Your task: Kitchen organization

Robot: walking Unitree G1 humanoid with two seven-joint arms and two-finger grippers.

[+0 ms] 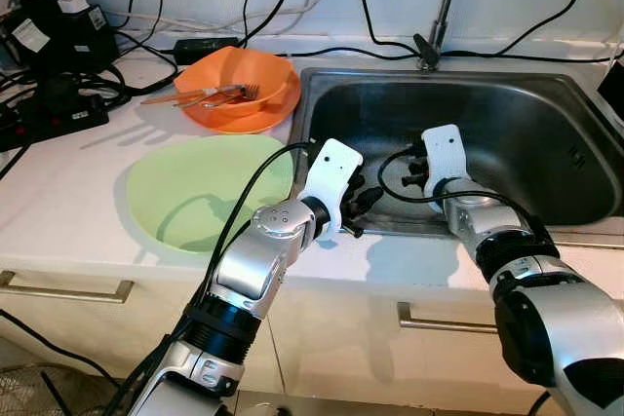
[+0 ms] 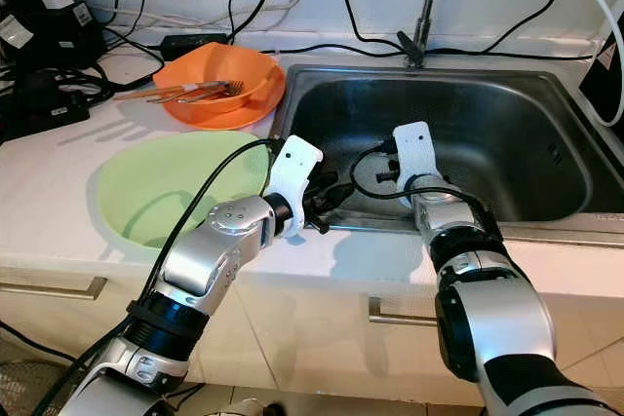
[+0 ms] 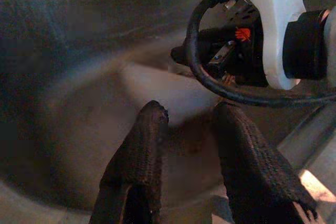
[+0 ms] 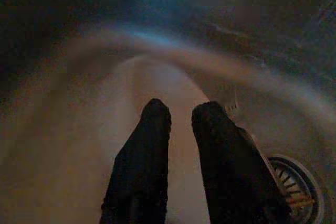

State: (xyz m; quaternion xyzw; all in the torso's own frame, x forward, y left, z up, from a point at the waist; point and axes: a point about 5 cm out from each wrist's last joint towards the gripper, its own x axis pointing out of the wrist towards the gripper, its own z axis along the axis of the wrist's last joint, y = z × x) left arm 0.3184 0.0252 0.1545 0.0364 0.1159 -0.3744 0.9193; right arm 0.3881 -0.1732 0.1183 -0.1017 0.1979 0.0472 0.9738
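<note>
Below, both silver arms reach forward over the sink's near rim, wrists bent so the grippers dip into the basin. The left gripper (image 3: pixel 190 113) points across the near edge toward three o'clock, its two black fingers (image 3: pixel 137 156) held apart with nothing between them; just beyond its tips sits the right arm's white wrist housing with a looped black cable. The right gripper (image 4: pixel 181 111) hangs inside the basin, fingers slightly apart and empty, aimed down at a pale rounded dish whose kind I cannot tell, lying on the sink floor beside the drain strainer (image 4: pixel 294 184).

One stainless sink (image 1: pixel 546 133) fills the counter's right half, with the tap pipe (image 1: pixel 441 17) rising at its twelve o'clock. At nine o'clock from the sink, on the white counter (image 1: pixel 58 202), lies one light green plate (image 1: pixel 195 192), empty. At twelve o'clock from that plate sits one orange bowl (image 1: pixel 234 90) resting on an orange plate, holding a fork (image 1: pixel 239 93) and wooden-handled utensils, whose number I cannot make out. Black adapters and cables (image 1: pixel 54 56) crowd the counter's far left corner.
</note>
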